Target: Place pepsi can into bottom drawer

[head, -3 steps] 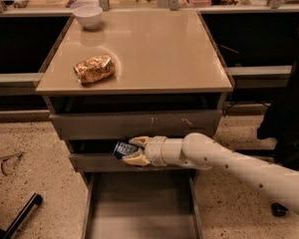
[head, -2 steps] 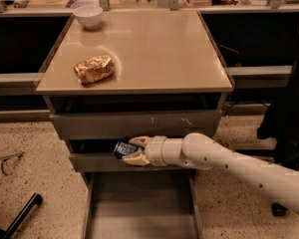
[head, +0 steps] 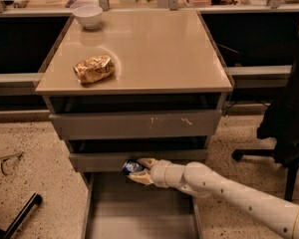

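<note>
Pepsi can (head: 131, 167) sits clamped in our gripper (head: 138, 171) — one finger over it, one under — at the rear of the open bottom drawer (head: 139, 218), whose floor lies below the gripper. Above and left of it we see a snack bag (head: 93, 68) on the cabinet top (head: 154, 49), with a white bowl (head: 88, 15) beyond.

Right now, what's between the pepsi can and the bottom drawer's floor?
Nothing; in the camera view the gripper holds the pepsi can over the bare floor of the bottom drawer.
</note>
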Motion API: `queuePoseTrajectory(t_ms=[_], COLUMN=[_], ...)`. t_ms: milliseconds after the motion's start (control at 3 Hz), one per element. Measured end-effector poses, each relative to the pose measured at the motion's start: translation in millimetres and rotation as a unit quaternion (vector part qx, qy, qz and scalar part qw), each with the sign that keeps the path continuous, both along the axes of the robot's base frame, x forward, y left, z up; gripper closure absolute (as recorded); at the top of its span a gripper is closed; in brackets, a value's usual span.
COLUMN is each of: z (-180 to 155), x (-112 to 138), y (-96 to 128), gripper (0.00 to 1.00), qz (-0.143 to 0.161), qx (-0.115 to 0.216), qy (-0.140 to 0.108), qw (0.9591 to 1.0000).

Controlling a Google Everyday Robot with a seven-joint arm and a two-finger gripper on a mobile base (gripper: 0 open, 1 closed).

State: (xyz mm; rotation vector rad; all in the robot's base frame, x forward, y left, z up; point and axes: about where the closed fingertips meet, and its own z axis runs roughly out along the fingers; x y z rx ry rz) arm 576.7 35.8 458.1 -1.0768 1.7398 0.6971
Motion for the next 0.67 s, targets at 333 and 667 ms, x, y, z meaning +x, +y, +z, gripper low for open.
queuePoseTrajectory(t_ms=[333, 667], z=[-51.7, -75.6], x=[-17.6, -39.7], y=[-11.1, -5.3], gripper=[1.0, 1.0], qz=[-0.037, -0.063], qx=[0.005, 0.01], qy=[0.021, 0.032], qw=[0.9991, 0.9975])
